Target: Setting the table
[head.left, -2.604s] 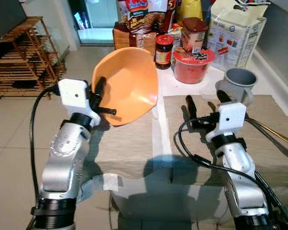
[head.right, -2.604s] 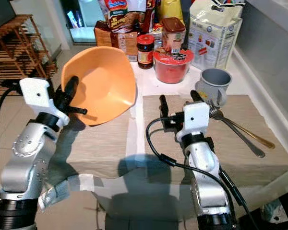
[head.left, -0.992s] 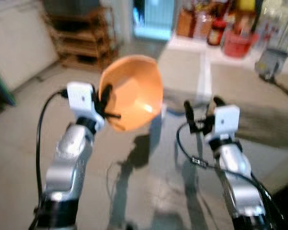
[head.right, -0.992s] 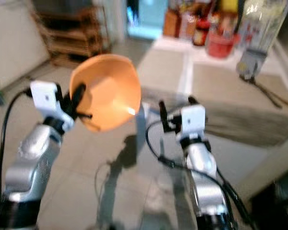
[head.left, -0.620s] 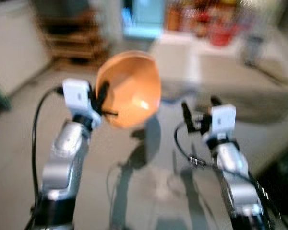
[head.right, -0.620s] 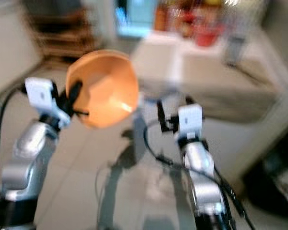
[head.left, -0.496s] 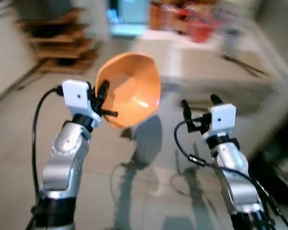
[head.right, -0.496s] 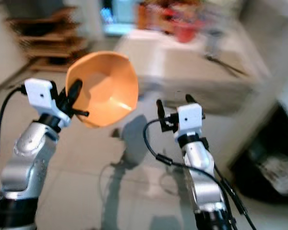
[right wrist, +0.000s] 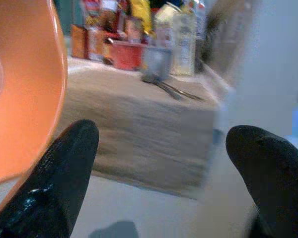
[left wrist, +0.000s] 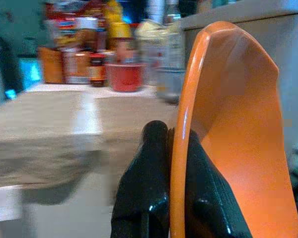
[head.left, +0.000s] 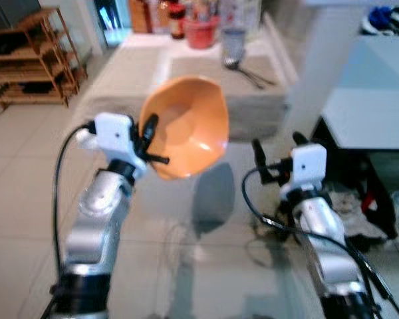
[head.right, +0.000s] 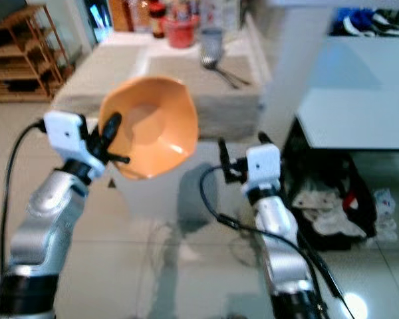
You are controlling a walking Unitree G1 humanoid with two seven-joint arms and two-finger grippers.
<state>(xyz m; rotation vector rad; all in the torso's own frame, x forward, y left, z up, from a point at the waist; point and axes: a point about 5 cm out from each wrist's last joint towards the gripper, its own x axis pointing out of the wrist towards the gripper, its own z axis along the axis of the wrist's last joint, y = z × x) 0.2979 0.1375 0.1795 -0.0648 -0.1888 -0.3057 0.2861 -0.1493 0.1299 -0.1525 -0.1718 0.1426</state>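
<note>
My left gripper (left wrist: 169, 198) pinches the bowl (head.left: 186, 133) by its rim, tilted for carrying clear of the far table (head.left: 120, 73). Right gripper (head.left: 277, 149) spread, empty.

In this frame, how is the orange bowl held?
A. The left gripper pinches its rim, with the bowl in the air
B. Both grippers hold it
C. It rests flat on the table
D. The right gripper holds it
A: the left gripper has one finger on each side of the orange bowl's rim, above the floor; the right gripper is open and empty.

No legible text, labels on the far jars and packets too blurred to read
</note>
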